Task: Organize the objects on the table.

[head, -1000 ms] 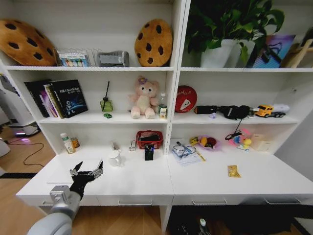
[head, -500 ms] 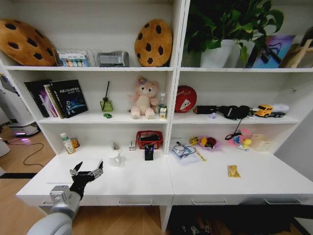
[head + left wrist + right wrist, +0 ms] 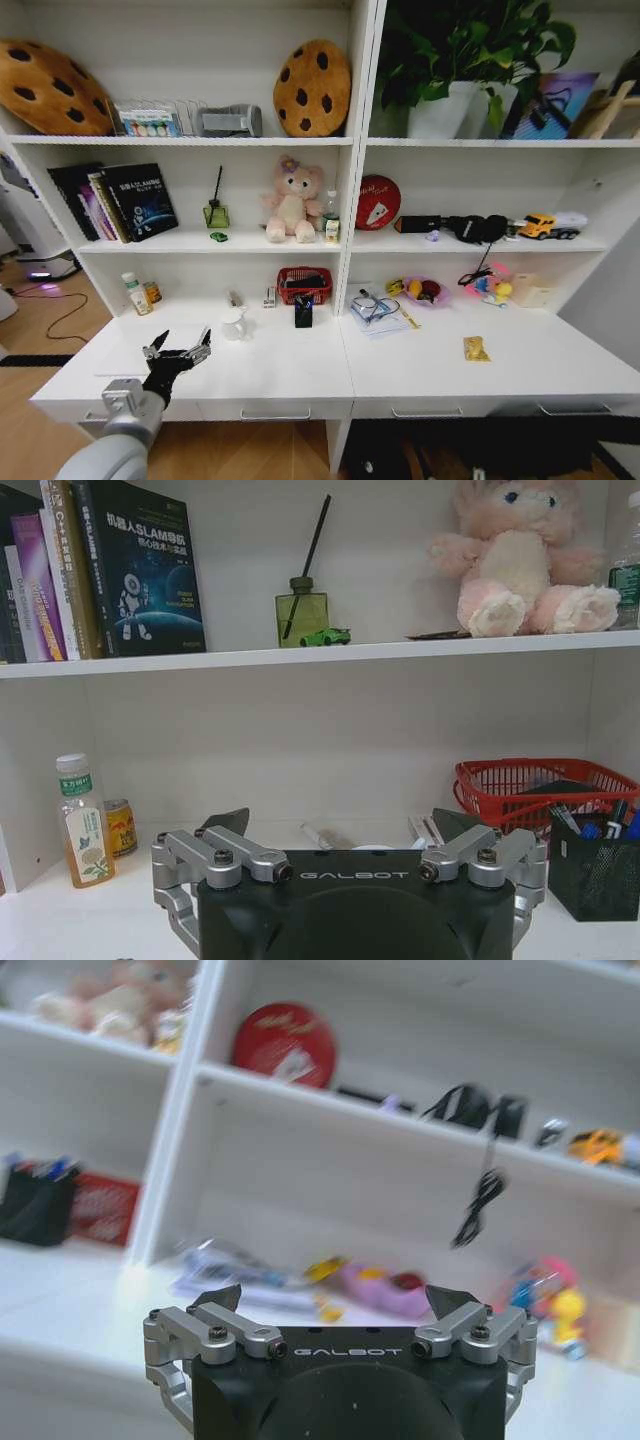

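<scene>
Desk clutter, like the yellow packet, lies untouched on the right half, while I hold my left gripper wide open and empty over the left end, and the right gripper, seemingly facing the shelves, is open too.

**Desk layout around the basket**

My left gripper hangs over the long white desk, left of and in front of the red mesh basket. The flat yellow packet lies far right of that basket, the black pen holder just before it.
</scene>
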Controlling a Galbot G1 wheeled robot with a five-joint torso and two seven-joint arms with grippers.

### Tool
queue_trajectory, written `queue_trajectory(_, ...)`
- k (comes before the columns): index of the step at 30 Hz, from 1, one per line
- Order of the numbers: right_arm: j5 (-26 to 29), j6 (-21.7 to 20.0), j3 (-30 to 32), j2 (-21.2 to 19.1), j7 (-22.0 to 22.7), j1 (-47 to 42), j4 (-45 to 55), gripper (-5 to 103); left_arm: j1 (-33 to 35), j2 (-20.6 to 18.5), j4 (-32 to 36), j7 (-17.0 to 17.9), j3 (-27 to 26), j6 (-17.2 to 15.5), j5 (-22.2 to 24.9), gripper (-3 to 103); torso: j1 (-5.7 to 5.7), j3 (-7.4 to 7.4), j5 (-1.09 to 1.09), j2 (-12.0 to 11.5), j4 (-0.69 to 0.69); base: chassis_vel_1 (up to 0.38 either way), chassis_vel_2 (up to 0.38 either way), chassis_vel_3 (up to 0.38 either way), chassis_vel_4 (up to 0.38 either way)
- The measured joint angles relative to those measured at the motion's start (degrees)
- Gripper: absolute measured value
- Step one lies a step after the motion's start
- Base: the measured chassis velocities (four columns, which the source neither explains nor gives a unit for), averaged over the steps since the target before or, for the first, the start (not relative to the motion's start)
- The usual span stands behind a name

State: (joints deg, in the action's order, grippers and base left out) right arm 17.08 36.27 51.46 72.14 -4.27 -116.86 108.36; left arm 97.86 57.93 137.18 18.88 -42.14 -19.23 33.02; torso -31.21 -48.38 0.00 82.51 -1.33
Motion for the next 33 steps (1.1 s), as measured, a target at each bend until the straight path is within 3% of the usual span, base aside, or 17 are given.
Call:
queue_trajectory(1, 0.00, 0.00, 0.00, 0.00, 0.00, 0.00, 0.00, 100, 0.00, 0.00, 0.00, 0.00, 0.00, 0.00, 0.00, 100, 0.00, 0.00, 0.00, 0.00, 0.00, 0.000, 0.000, 0.000, 0.000)
queue_trajectory(4, 10.59, -11.22, 7.37, -0.99, 4.08, 0.55, 10.31, 100, 0.00, 0.00, 0.00, 0.01, 0.00, 0.00, 0.00, 100, 0.00, -0.01, -0.01, 0.00, -0.03, 0.000, 0.000, 0.000, 0.000)
queue_trajectory(5, 10.59, -11.22, 7.37, -0.99, 4.08, 0.55, 10.31, 100, 0.00, 0.00, 0.00, 0.01, 0.00, 0.00, 0.00, 100, 0.00, -0.01, -0.01, 0.00, -0.03, 0.000, 0.000, 0.000, 0.000)
queue_trajectory(8, 17.50, -19.86, 10.67, -3.03, 7.12, 3.78, 17.44, 100, 0.00, 0.00, 0.00, 0.01, 0.00, 0.00, 0.00, 100, 0.00, -0.01, 0.00, -0.01, -0.01, 0.000, 0.000, 0.000, 0.000)
queue_trajectory(9, 17.50, -19.86, 10.67, -3.03, 7.12, 3.78, 17.44, 100, 0.00, 0.00, 0.00, 0.01, 0.00, 0.00, 0.00, 100, 0.00, -0.01, 0.00, -0.01, -0.01, 0.000, 0.000, 0.000, 0.000)
queue_trajectory(12, 22.31, -27.34, 11.63, -6.09, 9.63, 8.44, 21.49, 100, 0.00, 0.00, 0.00, 0.01, 0.00, 0.00, 0.00, 100, -0.01, -0.01, 0.02, -0.02, -0.01, 0.000, 0.000, 0.000, 0.000)
queue_trajectory(13, 22.31, -27.34, 11.63, -6.09, 9.63, 8.44, 21.49, 100, 0.00, 0.00, 0.00, 0.01, 0.00, 0.00, 0.00, 100, -0.01, -0.01, 0.02, -0.02, -0.01, 0.000, 0.000, 0.000, 0.000)
queue_trajectory(16, 26.83, -34.21, 10.98, -9.11, 10.99, 11.46, 22.70, 100, 0.00, 0.00, 0.00, 0.01, 0.00, 0.00, 0.00, 100, -0.01, -0.01, 0.01, -0.02, -0.01, 0.000, 0.000, 0.000, 0.000)
queue_trajectory(23, 25.78, -38.76, 6.91, -14.21, 10.74, 15.04, 19.95, 100, -0.01, 0.00, 0.00, 0.02, 0.00, 0.00, 0.00, 100, -0.01, -0.01, 0.00, -0.02, -0.02, -0.013, -0.016, 0.013, 0.013)
queue_trajectory(33, 24.81, -40.05, 1.22, -16.93, 12.05, 22.97, 13.31, 100, 0.00, 0.00, 0.00, 0.02, 0.00, 0.00, 0.00, 100, -0.02, -0.01, 0.00, -0.02, -0.02, -0.148, -0.128, 0.145, 0.141)
